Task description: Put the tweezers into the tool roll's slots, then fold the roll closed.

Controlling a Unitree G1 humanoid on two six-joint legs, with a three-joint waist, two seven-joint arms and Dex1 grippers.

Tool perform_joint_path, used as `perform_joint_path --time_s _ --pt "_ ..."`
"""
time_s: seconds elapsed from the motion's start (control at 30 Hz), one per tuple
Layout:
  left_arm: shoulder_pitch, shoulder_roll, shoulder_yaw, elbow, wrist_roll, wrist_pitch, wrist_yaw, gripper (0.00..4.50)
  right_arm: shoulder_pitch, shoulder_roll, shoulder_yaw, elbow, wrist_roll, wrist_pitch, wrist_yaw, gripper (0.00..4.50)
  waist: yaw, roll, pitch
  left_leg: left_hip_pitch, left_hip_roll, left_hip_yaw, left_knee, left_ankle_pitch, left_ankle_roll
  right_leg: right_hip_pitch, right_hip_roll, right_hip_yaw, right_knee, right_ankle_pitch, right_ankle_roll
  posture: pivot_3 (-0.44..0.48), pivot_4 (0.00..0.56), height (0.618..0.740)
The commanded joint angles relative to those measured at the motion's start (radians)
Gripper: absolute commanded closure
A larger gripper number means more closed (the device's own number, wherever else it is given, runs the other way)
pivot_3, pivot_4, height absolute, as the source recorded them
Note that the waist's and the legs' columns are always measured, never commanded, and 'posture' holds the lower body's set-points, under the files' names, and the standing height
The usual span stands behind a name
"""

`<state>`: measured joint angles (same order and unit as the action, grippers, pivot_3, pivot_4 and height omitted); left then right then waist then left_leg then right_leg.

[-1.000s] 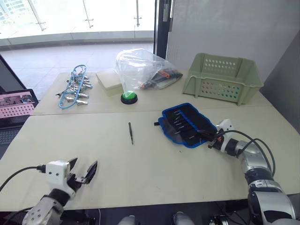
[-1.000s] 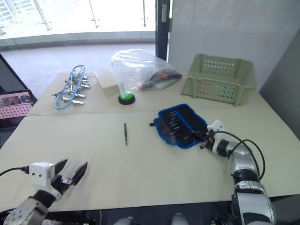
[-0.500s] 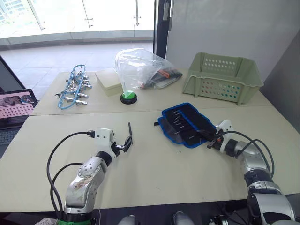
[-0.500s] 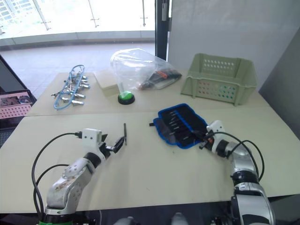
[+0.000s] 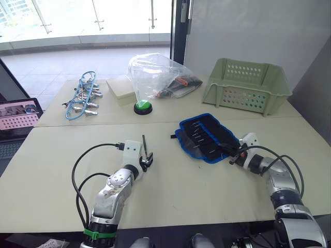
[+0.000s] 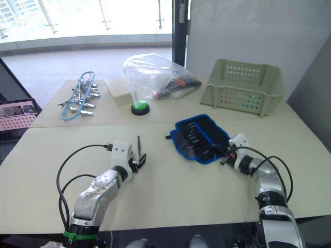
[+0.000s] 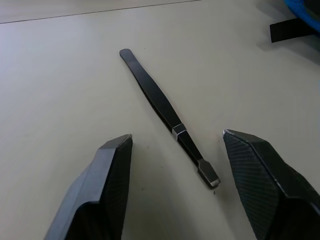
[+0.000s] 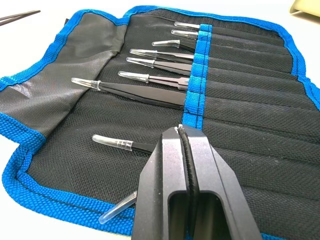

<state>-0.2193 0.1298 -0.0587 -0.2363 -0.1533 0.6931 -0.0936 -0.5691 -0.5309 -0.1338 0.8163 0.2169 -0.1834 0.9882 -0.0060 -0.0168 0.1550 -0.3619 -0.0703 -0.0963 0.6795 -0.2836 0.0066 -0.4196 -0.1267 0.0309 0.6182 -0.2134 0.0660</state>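
Table (image 5: 217, 181) spreads cream across the frame, tool roll (image 5: 207, 137) lying open right of centre, tweezers (image 8: 150, 79) tucked in its slots (image 8: 240, 100). Right gripper (image 8: 182, 135) sits over the roll's near edge, fingers pressed together, holding nothing. Left gripper (image 7: 172, 142) at centre spreads wide, straddling the loose tweezer (image 7: 167, 112), not touching.

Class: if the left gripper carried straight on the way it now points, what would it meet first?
Most likely the loose tweezers lying on the table, directly ahead between the open left gripper fingers.
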Motion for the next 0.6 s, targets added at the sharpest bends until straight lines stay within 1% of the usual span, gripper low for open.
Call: perform_joint_path --time_s 0.03,0.2,0.37,0.47,0.6 --pt "0.027 0.002 -0.011 -0.014 0.015 0.036 0.004 2.88 0.016 -0.016 -0.005 -0.025 0.000 0.016 -0.001 4.50 0.000 0.000 0.000 0.000 0.000 0.000 0.000 0.000 0.000 0.000 0.000 0.000 0.000 0.000 0.000 0.000 0.150 0.740" --pt "0.027 0.028 0.026 -0.012 0.013 -0.008 -0.020 4.47 0.017 -0.016 -0.004 -0.036 0.001 0.026 -0.001 4.50 0.000 0.000 0.000 0.000 0.000 0.000 0.000 0.000 0.000 0.000 0.000 0.000 0.000 0.000 0.000 0.000 0.150 0.740" --pt "0.024 0.129 0.100 -0.041 -0.016 -0.108 -0.124 4.47 0.019 -0.015 -0.004 -0.046 0.002 0.032 -0.004 4.50 -0.007 0.000 0.000 -0.001 0.000 0.000 -0.001 0.001 -0.002 -0.002 0.000 0.000 0.000 0.000 0.000 0.000 0.150 0.740" --pt "0.003 0.209 0.099 -0.045 -0.035 -0.158 -0.229 4.47 0.019 -0.014 -0.005 -0.053 0.005 0.031 -0.002 4.50 -0.007 0.000 0.000 -0.001 0.000 0.000 -0.001 0.002 -0.003 -0.002 0.000 0.000 0.000 0.000 0.000 0.000 0.150 0.740" --pt "-0.051 0.273 0.089 -0.036 -0.075 -0.173 -0.349 4.47 0.018 -0.011 -0.022 -0.076 0.024 0.032 -0.005 4.50 -0.005 0.000 0.000 -0.002 0.000 0.000 0.000 0.002 -0.003 -0.002 0.000 0.000 0.000 0.000 0.000 0.000 0.150 0.740"
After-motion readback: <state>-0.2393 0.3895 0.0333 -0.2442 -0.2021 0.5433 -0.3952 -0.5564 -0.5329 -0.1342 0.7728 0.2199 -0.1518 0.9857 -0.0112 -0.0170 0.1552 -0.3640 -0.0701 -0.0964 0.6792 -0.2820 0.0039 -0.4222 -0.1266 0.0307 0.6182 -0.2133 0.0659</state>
